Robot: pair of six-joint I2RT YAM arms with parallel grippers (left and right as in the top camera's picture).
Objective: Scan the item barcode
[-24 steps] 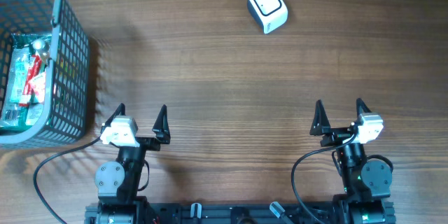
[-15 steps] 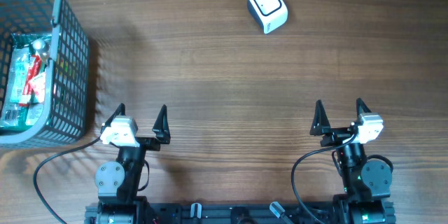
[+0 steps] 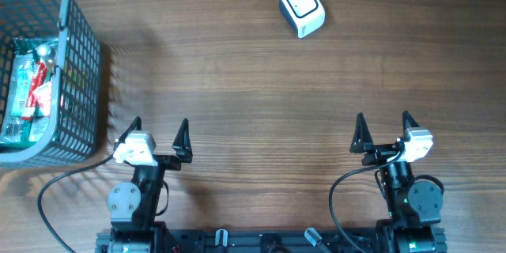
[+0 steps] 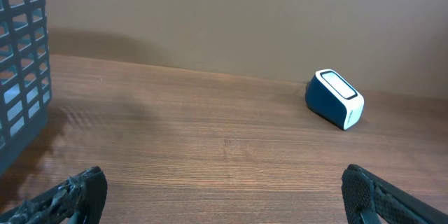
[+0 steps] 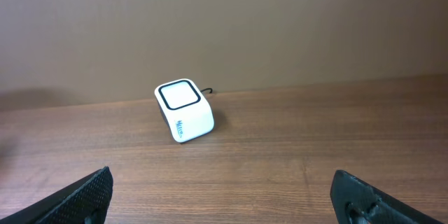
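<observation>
Wooden table (image 3: 253, 87), seen from above. The scanner (image 3: 302, 8), a small white-topped box, sits at 1 o'clock, well apart from both arms. At 10 o'clock a grey mesh basket (image 3: 85, 71) holds the packets (image 3: 32, 87), lying at its bottom. At 7 o'clock the left gripper (image 3: 159, 128) and at 5 o'clock the right gripper (image 3: 383, 122) have their jaws spread wide, holding nothing.
</observation>
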